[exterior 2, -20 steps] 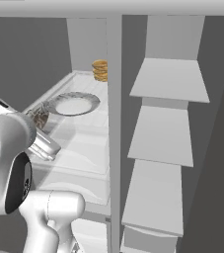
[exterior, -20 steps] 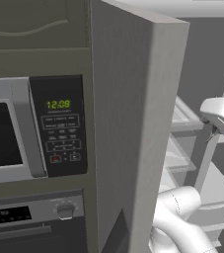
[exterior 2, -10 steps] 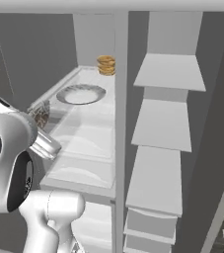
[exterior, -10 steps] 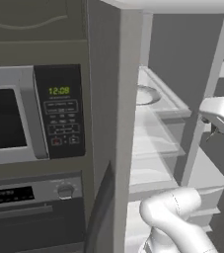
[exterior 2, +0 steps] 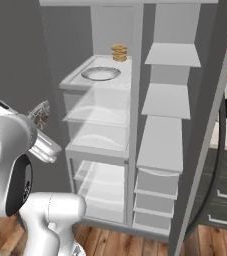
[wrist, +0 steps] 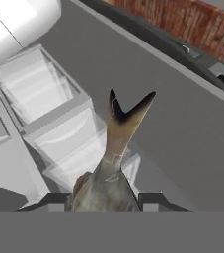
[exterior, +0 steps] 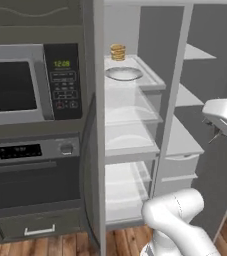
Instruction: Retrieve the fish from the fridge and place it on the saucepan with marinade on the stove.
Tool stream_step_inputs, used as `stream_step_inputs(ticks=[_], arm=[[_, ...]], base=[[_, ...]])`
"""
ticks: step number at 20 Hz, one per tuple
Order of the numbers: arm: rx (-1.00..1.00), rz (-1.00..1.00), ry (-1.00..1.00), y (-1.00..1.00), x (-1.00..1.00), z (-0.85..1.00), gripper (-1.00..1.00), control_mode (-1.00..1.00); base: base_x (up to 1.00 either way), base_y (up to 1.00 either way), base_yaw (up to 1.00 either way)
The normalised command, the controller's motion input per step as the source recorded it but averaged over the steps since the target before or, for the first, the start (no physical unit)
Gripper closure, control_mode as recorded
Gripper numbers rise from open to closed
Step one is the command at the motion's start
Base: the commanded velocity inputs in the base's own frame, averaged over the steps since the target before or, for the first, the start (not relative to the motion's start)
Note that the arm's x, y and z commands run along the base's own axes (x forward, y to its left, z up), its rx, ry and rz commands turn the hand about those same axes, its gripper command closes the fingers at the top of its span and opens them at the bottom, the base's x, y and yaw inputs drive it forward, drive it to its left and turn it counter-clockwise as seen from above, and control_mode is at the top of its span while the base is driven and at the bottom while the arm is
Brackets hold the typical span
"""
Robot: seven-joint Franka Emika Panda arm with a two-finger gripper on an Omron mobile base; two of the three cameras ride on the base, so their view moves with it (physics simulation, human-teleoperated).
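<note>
My gripper (wrist: 103, 200) is shut on the fish (wrist: 114, 148), a slim grey-brown piece whose forked dark tail points away from the hand. In the right base view the fish (exterior 2: 39, 114) sticks out of the gripper (exterior 2: 41, 120) at the left, outside and in front of the open fridge (exterior 2: 135, 75). In the left base view the white hand (exterior: 224, 116) hangs at the right edge, in front of the fridge (exterior: 172, 90). The saucepan and marinade are out of view.
A stack of tan rounds (exterior 2: 118, 52) and a shallow plate (exterior 2: 100, 74) sit on the fridge's top shelf. The open door (exterior 2: 212, 120) stands to the right, with drawers (exterior 2: 225, 190) beyond it. A microwave (exterior: 15, 85) and oven (exterior: 30, 170) are left of the fridge.
Both base views have shifted, so the base has moved: the fridge's inside now shows nearly whole and farther off. The fish stays in the gripper.
</note>
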Motion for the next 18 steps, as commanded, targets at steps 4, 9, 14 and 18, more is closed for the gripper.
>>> stream_step_inputs(ticks=[4,9,14,18], arm=[[0.00,0.00,0.00,0.00,0.00,0.00,1.00,1.00],[0.00,0.00,0.00,0.00,0.00,0.00,1.00,1.00],[0.00,0.00,0.00,0.00,0.00,0.00,1.00,1.00],[0.00,0.00,0.00,0.00,0.00,0.00,1.00,1.00]], base=[[-0.61,0.00,0.09],[-0.62,0.00,0.24],[-0.75,0.00,0.38],[-0.98,-0.01,0.49]])
